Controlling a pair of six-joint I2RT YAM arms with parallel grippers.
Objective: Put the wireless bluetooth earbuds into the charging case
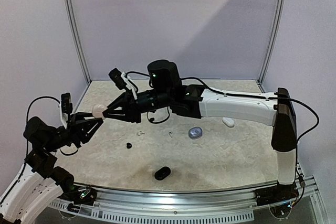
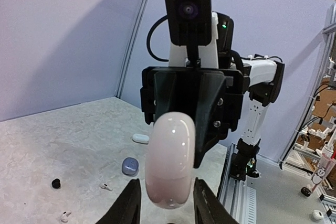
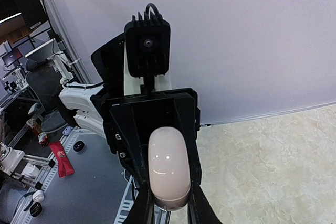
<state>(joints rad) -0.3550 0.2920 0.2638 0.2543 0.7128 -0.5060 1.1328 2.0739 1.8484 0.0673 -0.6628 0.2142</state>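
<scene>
Pink case (image 1: 98, 110): hanging above the table's (image 1: 226, 156) left side, caught between two pincers meeting nose to nose.
Right pincer (image 3: 169, 208): clenching the pink case, fingers pressing on both of its sides.
Left pincer (image 2: 168, 205): flanking the same case from the opposite end; squeezing or merely touching, cannot tell.
Earbuds: black earbud (image 1: 129, 145) and white earbuds (image 1: 139, 134) lying loose on the table, below and right of the pink case.
Other cases: blue case (image 1: 195, 132) and white case (image 1: 228, 121) lying right of centre, black case (image 1: 163, 173) lying near the front edge.
</scene>
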